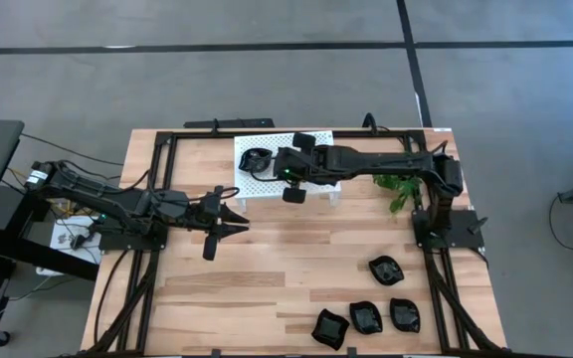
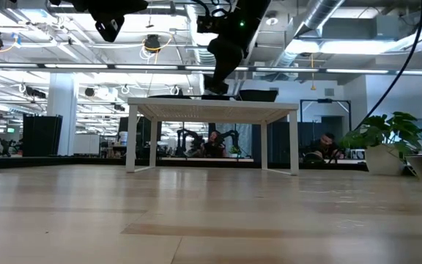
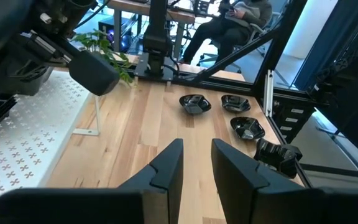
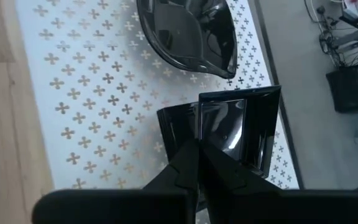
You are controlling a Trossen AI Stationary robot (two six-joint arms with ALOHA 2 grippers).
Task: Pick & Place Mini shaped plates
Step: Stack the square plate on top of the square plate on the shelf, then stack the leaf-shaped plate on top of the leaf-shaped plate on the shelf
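Looking straight down first, the right gripper (image 1: 267,162) is stretched out over the white perforated rack (image 1: 318,187) at about twelve o'clock on the table (image 1: 286,259), reaching there because that is where plates are being set. A dark plate (image 1: 255,159) shows on the rack at its tip. Four more mini shaped plates sit in a loose cluster near five o'clock: one (image 1: 385,268) toward the table's middle and three (image 1: 366,318) in a row at the near edge. They look like the supply waiting to be carried. The left gripper (image 1: 232,221) hovers over bare wood at about nine o'clock, apparently waiting.

From table height, the rack (image 2: 212,108) stands like a little table on legs, with an arm coming down onto it; the plates on top show as dark shapes beside the arm's tip.

Through the left wrist camera, the left gripper's (image 3: 196,165) fingers stand parted with nothing between them, aimed toward the cluster of plates (image 3: 194,103).

Through the right wrist camera, the right gripper (image 4: 197,155) is pinched tight on the rim of a square plate (image 4: 244,127) resting on the rack (image 4: 73,106), just beside a rounded plate (image 4: 188,34). I judge it is about to let go.
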